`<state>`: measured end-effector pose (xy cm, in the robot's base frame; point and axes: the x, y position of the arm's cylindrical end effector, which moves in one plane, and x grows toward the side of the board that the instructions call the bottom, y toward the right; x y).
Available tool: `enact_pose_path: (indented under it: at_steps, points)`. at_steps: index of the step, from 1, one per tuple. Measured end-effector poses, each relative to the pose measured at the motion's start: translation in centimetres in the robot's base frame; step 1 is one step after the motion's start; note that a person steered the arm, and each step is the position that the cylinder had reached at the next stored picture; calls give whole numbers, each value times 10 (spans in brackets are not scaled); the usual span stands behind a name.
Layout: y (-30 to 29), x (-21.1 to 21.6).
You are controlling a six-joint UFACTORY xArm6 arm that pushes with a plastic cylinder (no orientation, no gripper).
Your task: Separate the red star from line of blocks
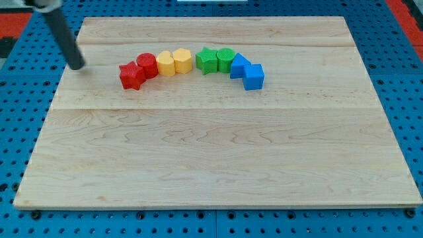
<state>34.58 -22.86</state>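
Observation:
A curved line of blocks lies on the wooden board (211, 145) in the upper middle. From the view's left: the red star (131, 75), a red cylinder (147, 65), a yellow block (165, 63), a yellow hexagon (182, 60), a green star (207, 60), a green block (225, 59), a blue block (239, 65) and a blue cube (253, 76). The red star touches the red cylinder at the line's left end. My tip (77, 65) rests on the board to the left of the red star, apart from it.
The board lies on a blue pegboard surface (20, 132). A red patch (13, 20) shows at the view's top left and another (406, 10) at the top right.

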Motion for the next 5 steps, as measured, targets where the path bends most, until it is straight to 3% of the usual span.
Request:
enact_pose_path:
  at_steps: [1, 2, 4, 5]
  points:
    - [49, 50]
    - [69, 67]
    - [1, 30]
    - [56, -4]
